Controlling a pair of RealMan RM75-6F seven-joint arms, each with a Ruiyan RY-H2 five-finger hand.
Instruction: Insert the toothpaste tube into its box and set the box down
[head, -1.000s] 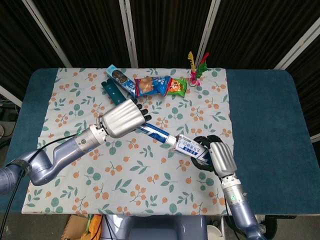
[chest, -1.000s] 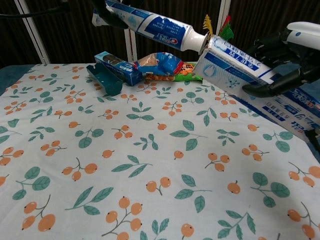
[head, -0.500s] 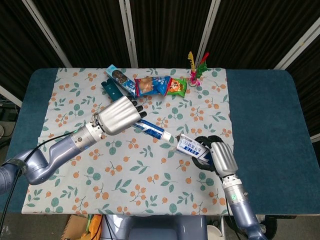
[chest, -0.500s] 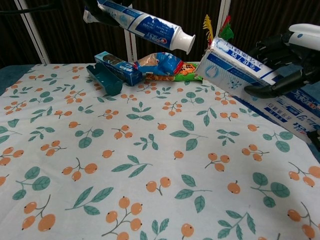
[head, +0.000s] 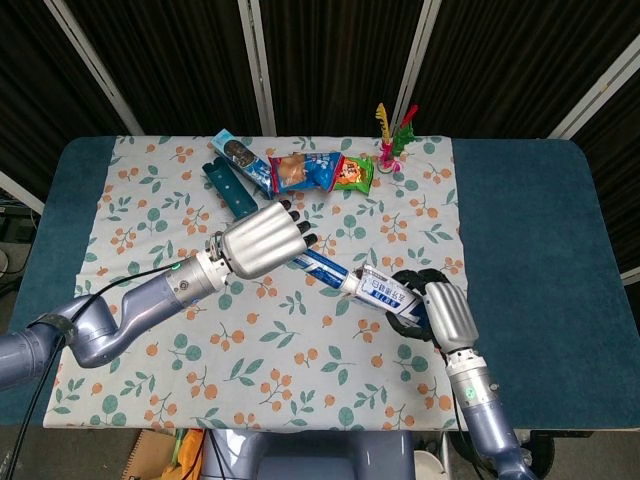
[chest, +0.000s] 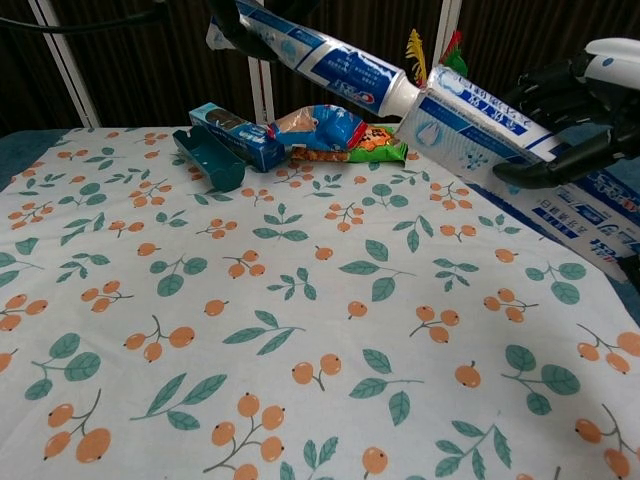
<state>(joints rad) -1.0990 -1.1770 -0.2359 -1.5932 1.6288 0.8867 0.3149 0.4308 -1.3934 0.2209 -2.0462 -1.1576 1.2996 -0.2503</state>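
Note:
My left hand (head: 262, 238) grips a blue-and-white toothpaste tube (head: 324, 268) by its rear end and holds it in the air over the floral cloth. In the chest view the tube (chest: 325, 62) slants down to the right. Its white cap end sits at or just inside the open mouth of the white-and-blue box (chest: 480, 122). My right hand (head: 432, 308) holds that box (head: 385, 291) off the table, its dark fingers (chest: 560, 92) wrapped around the box's far end.
At the cloth's far edge lie a teal box with an open tray (head: 228, 170), a blue snack packet (head: 301, 170) and a green packet (head: 353, 172). A small stand with coloured feathers (head: 390, 140) stands to the right of them. Blue table (head: 530, 230) flanks the cloth.
Half a second ago the tube's cap hung clear of the box mouth. My left hand has moved right, bringing the cap to the opening. The box shifted slightly.

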